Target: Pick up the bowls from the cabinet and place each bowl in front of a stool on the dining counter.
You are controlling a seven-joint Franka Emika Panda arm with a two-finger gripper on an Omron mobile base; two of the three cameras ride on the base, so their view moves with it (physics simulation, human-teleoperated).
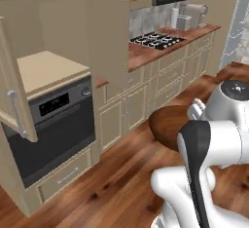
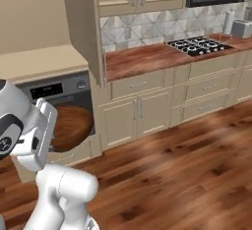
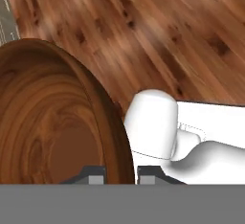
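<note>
**Bowl held by its rim only, well away from any surface**

We carry one wooden bowl [image 3: 52, 122] in the gripper [image 3: 119, 174], and the jaws are clenched on its rim, one finger inside and one outside. In the base views the bowl [image 1: 168, 124] hangs over the wooden floor [image 2: 187, 165], in front of the oven [image 1: 53, 124], with the cabinet door [image 2: 86, 37] open above. We judge the main risk is slipping: the grip is thin and on the edge, so the bowl can rotate or drop if we swing fast. Turning toward the dining counter, the wide bowl may also hit the open door.
</note>
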